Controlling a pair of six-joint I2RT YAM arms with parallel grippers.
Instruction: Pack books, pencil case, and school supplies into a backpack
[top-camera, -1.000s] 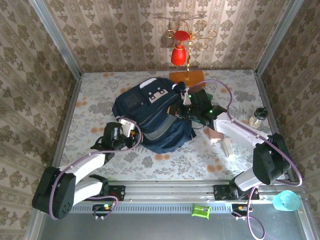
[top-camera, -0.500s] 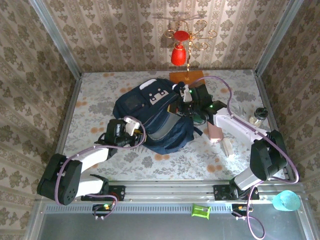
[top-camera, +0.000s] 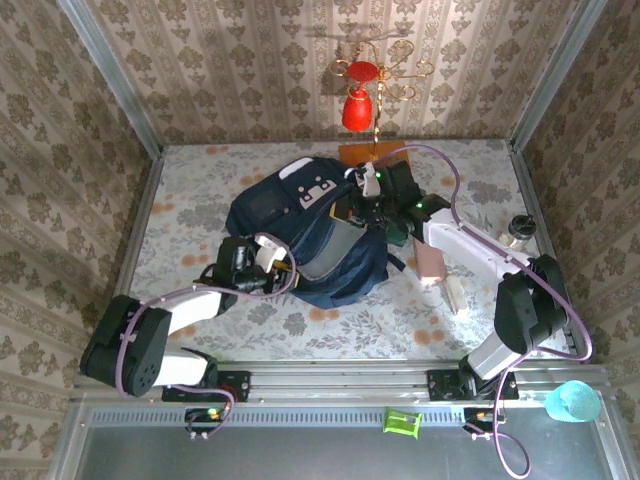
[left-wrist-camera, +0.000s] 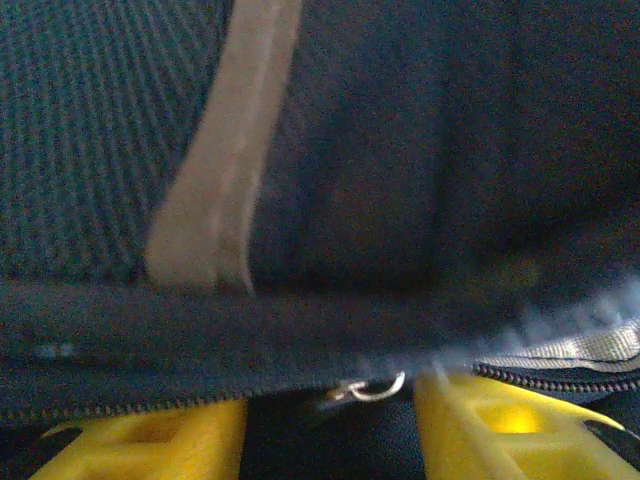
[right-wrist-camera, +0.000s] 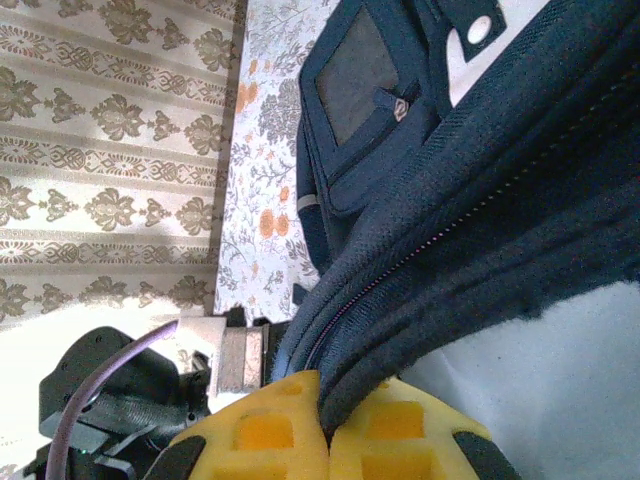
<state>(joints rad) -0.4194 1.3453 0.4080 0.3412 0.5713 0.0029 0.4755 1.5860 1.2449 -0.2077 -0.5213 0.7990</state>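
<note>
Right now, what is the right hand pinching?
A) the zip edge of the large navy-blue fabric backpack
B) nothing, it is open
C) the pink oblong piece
A: in the right wrist view the right hand has its yellow fingers closed together on a fold of the large navy-blue fabric backpack along its zip edge.

The top camera hung high behind both arm bases, tilted down and forward, far enough back to take in the whole table (top-camera: 180, 200) and the backpack (top-camera: 300, 225). The left wrist camera looked out over the left jaws, so near the backpack that fabric and zip blurred. The right wrist camera peered over the right jaws, along the backpack's side, toward the left arm (right-wrist-camera: 95, 375) and the wallpapered wall (right-wrist-camera: 110, 130). All three shared the backpack.
</note>
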